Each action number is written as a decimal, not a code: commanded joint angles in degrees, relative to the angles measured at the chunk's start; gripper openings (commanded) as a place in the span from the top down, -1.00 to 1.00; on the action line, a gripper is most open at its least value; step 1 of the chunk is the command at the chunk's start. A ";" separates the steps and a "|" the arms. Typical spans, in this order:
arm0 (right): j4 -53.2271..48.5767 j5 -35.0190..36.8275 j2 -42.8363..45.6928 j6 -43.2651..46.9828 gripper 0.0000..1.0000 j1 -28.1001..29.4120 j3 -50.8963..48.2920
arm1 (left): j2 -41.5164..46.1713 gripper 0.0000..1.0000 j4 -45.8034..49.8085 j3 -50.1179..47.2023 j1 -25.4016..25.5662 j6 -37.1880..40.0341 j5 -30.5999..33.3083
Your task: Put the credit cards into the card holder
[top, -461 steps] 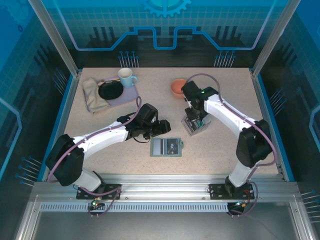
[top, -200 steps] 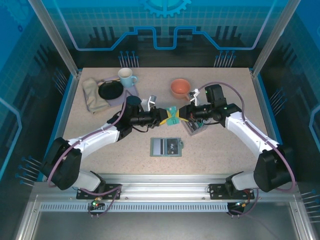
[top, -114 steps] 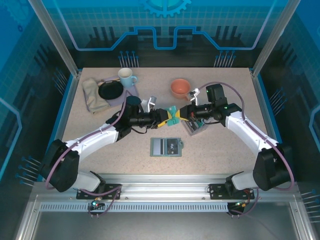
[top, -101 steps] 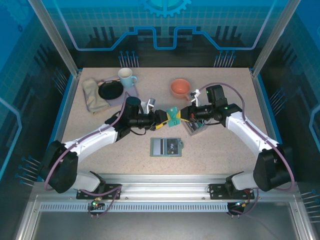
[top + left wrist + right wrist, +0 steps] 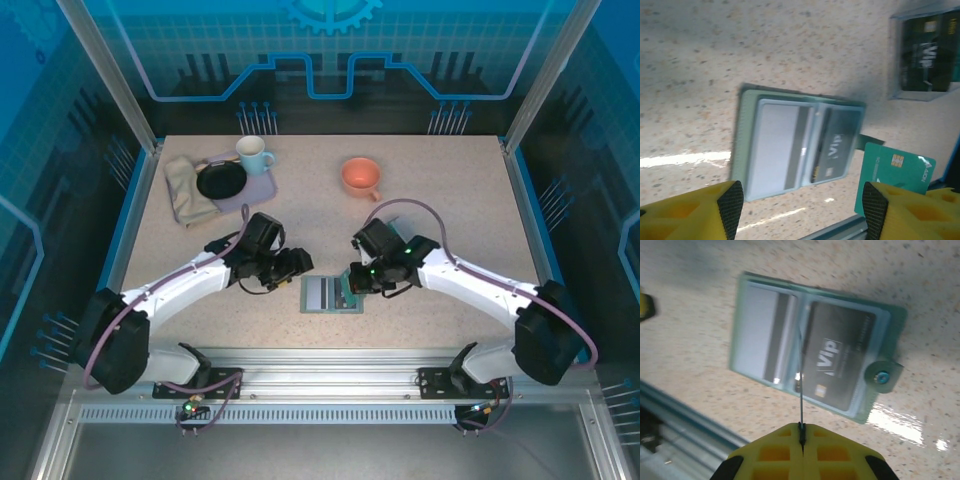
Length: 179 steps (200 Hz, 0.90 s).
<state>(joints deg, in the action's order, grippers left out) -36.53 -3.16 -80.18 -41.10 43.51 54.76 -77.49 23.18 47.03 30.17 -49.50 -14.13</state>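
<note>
The grey-green card holder lies open near the table's front edge. It holds a white card in one pocket and a dark VIP card in the other. My right gripper is shut on a teal credit card. The right wrist view shows that card edge-on, upright over the holder's middle fold. My left gripper stands open with nothing in it, just left of the holder. The holder's snap tab points away from the left arm.
A clear box with more dark cards sits beyond the holder. At the back stand an orange cup, a pale mug, a black plate and a folded cloth. The metal rail runs along the front edge.
The grippers met in mid-air over the table with the teal card between them. The left opened and drew back; the right brought the card down over the holder.
</note>
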 commanded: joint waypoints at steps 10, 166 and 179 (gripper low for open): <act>-2.12 9.41 -1.56 -3.35 0.96 0.64 -1.85 | -3.31 -0.30 3.10 0.23 1.13 3.23 1.45; 0.48 7.83 -1.51 -5.71 0.96 -0.70 -4.05 | -13.38 -0.01 1.78 2.91 5.82 3.44 2.14; 0.37 7.77 -1.48 -5.85 0.96 -0.83 -4.03 | -13.74 0.02 1.92 2.94 5.95 3.53 2.23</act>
<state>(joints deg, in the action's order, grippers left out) -35.18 4.01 -83.02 -45.69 43.33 51.37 -90.13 24.56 48.53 35.75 -47.33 -12.21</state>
